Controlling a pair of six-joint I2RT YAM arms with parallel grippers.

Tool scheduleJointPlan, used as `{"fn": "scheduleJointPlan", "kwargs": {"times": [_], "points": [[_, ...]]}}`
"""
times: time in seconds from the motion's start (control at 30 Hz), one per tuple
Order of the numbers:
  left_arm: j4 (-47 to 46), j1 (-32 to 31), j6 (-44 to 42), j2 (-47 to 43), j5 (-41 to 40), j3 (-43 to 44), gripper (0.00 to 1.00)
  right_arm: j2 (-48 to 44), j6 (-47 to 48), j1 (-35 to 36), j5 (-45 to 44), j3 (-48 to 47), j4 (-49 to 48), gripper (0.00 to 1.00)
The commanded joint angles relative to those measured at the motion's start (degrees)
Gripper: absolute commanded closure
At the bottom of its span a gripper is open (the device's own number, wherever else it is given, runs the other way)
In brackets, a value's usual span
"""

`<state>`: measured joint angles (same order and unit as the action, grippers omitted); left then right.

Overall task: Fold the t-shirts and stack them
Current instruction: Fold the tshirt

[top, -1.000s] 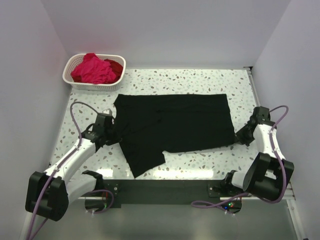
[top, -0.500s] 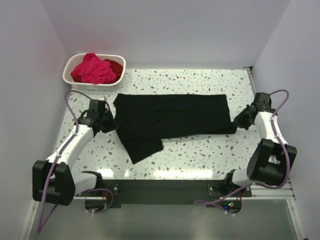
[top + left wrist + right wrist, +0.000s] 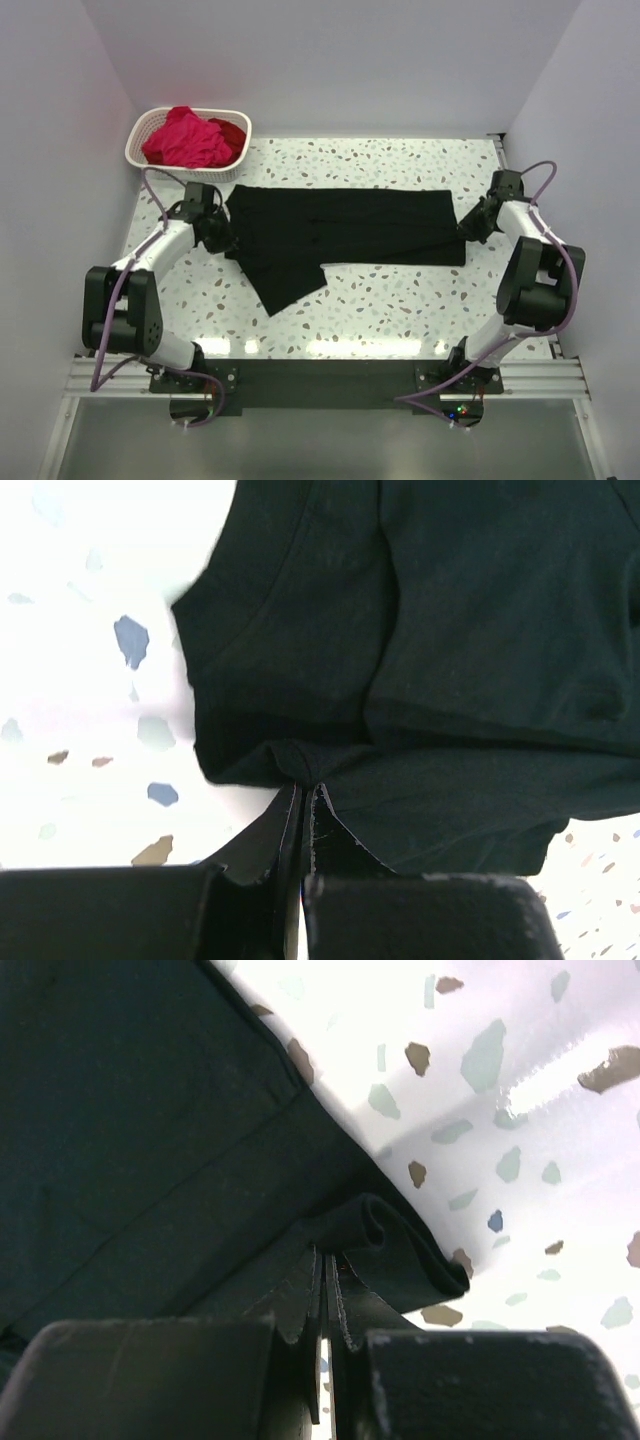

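The black t-shirt (image 3: pixel 345 228) lies across the middle of the table, folded into a long band, with one sleeve (image 3: pixel 288 283) sticking out toward the near left. My left gripper (image 3: pixel 226 240) is shut on its left edge, seen bunched between the jaws in the left wrist view (image 3: pixel 303 780). My right gripper (image 3: pixel 466 228) is shut on the right edge, where the cloth (image 3: pixel 400 1240) curls into a small roll. The magenta-pink t-shirt (image 3: pixel 185 138) and the deep red t-shirt (image 3: pixel 232 133) lie crumpled in the basket.
The white lattice basket (image 3: pixel 180 167) stands at the far left corner of the speckled table (image 3: pixel 400 300). White walls close in at the left, back and right. A black rail (image 3: pixel 320 385) runs along the near edge.
Both grippers have carried the shirt's near edge toward the far side, folding it over, so the black shirt is now a narrower band. Both arms reach further out.
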<state>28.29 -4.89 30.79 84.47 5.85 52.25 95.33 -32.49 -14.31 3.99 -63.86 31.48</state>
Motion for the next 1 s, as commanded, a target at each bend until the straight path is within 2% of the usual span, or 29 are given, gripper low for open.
{"fn": "scheduleJointPlan", "kwargs": {"times": [0.0, 0.33, 0.77, 0.97], "points": [[-2.10, 0.67, -1.34, 2.36, 0.22, 4.35, 1.00, 1.26, 0.59, 0.07, -3.20, -3.20, -3.01, 1.00], [-0.87, 0.75, -1.87, 4.04, -2.41, 7.78, 1.00, 4.95, 1.90, 0.15, -4.96, -3.56, -4.15, 1.00], [-0.79, 0.75, -2.40, 10.71, -4.61, 12.79, 1.00, 8.38, 3.48, 0.42, -4.78, -4.87, -4.16, 1.00], [-0.96, 0.75, -2.31, 10.37, -5.76, 11.91, 1.00, 6.36, 3.93, 1.74, -5.48, -6.10, -3.45, 1.00]]}}
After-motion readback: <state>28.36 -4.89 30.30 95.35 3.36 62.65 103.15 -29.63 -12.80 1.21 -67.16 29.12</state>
